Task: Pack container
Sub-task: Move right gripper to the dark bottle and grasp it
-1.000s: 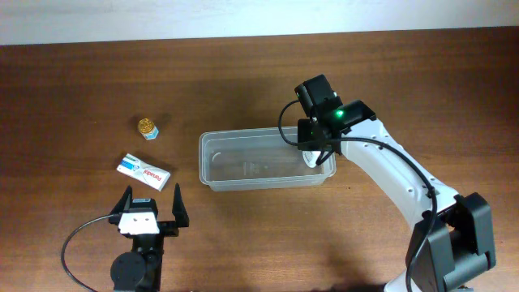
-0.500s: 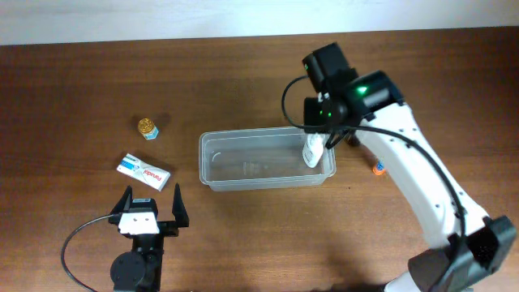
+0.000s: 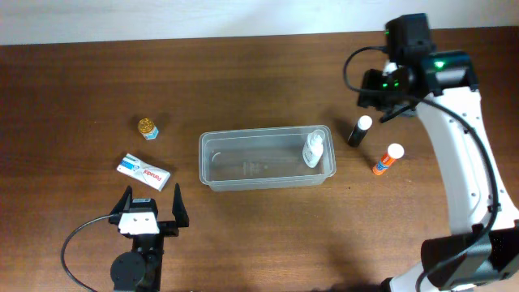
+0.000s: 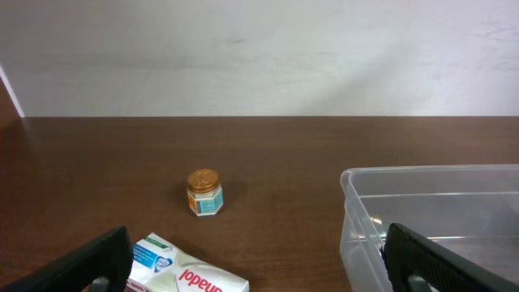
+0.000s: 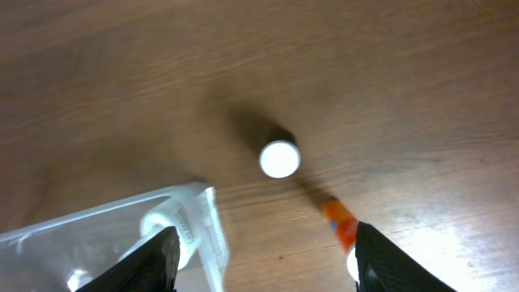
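The clear container (image 3: 243, 185) lies mid-table, with a small white bottle (image 3: 313, 149) lying in its right end. My right gripper (image 3: 383, 104) is open and empty, up above a black bottle with a white cap (image 3: 357, 131) and an orange glue stick (image 3: 388, 159), both right of the container. The right wrist view shows the open fingers (image 5: 268, 259), the cap (image 5: 280, 159), the glue stick (image 5: 340, 223), the container's corner (image 5: 211, 227) and the white bottle (image 5: 166, 231). My left gripper (image 3: 152, 199) is open and empty near the front edge.
A small gold-lidded jar (image 3: 147, 128) and a white medicine box (image 3: 143, 171) lie left of the container. The left wrist view shows the jar (image 4: 203, 192), the box (image 4: 182, 272) and the container's left wall (image 4: 357, 211). A pale wall stands behind the table.
My right gripper let go of the white bottle in the container's right end, then moved up and to the right, over the black bottle. The left arm has not moved.
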`<state>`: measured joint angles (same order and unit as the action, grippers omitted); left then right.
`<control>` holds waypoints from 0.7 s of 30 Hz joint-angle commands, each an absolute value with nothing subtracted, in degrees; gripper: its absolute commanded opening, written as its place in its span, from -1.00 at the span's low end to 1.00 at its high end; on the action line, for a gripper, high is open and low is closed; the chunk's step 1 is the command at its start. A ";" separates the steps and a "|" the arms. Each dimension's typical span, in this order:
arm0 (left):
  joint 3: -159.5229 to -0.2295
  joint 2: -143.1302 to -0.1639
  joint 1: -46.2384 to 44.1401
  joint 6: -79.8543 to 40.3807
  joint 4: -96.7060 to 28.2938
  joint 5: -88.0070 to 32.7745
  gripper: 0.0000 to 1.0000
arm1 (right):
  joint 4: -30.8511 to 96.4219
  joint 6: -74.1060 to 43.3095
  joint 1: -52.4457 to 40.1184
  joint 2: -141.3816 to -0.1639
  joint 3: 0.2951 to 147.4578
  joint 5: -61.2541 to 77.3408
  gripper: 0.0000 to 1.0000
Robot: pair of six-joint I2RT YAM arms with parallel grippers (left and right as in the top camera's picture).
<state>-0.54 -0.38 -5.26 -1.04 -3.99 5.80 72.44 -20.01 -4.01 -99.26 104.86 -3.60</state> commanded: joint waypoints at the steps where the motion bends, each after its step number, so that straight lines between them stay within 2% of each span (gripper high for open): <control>1: -0.54 -0.40 -4.97 0.05 -4.36 5.76 0.99 | 72.36 -17.02 -2.85 -100.53 105.60 -1.96 0.23; 21: -0.54 -0.40 -4.97 0.05 -4.36 5.76 0.99 | 71.61 -16.49 -2.44 -115.15 105.58 -5.06 0.25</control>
